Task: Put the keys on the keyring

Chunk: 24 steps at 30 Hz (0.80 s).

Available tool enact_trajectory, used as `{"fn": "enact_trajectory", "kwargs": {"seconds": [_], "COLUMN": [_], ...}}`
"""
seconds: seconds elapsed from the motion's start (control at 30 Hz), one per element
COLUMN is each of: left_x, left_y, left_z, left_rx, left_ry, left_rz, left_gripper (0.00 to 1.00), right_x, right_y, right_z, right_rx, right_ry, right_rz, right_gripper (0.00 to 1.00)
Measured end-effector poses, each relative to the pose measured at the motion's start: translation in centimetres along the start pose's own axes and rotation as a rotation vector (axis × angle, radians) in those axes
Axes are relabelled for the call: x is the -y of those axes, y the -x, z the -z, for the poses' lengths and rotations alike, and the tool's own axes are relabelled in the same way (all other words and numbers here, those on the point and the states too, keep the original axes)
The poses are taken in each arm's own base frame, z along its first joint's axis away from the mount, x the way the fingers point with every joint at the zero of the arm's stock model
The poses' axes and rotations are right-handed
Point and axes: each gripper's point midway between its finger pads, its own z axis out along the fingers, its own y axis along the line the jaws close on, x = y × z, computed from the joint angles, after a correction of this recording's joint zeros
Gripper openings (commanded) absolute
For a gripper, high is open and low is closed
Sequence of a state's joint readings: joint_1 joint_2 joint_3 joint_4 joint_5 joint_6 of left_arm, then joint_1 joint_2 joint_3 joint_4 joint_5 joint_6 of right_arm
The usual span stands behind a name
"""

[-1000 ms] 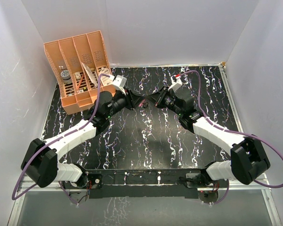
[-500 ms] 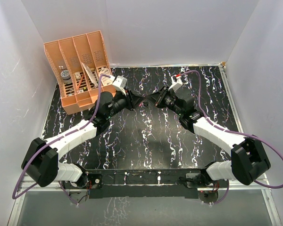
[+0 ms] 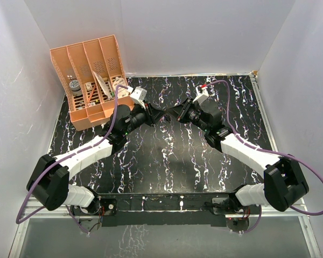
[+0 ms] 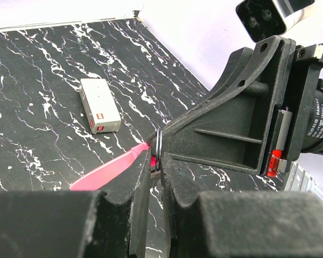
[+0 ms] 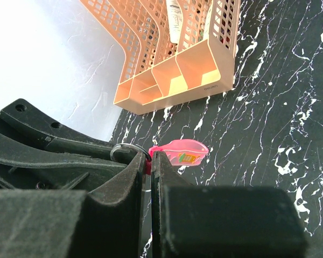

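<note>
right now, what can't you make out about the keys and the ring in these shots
The keys: not seen in any view; closed fingertips may hide them.
The keyring: both wrist views show only its edge between left hand and right hand, so whether a key is threaded is hidden.
Top view: ring and pink tag too small, covered by the hands.
White box: label too small to read.

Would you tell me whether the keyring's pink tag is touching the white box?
Apart. The left wrist view shows bare dark table between the pink tag and the white box.
</note>
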<state>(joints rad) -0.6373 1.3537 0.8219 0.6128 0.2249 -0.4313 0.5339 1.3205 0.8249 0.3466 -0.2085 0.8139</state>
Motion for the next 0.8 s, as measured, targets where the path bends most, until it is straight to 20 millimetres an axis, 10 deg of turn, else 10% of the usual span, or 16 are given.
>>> {"fn": "enact_trajectory", "kwargs": {"seconds": [0.4,0.6,0.8], "left_x": [0.3,0.3,-0.8], "left_y": [0.5,0.6,-0.1], "left_z": [-0.1,-0.1,0.3], "left_rx": [0.021,0.025,-0.05], "left_ry": [-0.011,-0.008,0.071], "left_rz": [-0.005,-0.006,0.006], "left_gripper": [0.0,0.0,0.0], "right_x": [-0.3,-0.1,-0.2], "right_y": [0.3,0.6,2.5], "right_z": [0.1,0.2,1.6], "right_rx": [0.011,0.019,0.075], "right_ry": [0.009,-0.001,-0.039], "right_rz": [0.002,0.012,0.087], "right_gripper": [0.0,0.38,0.41]}}
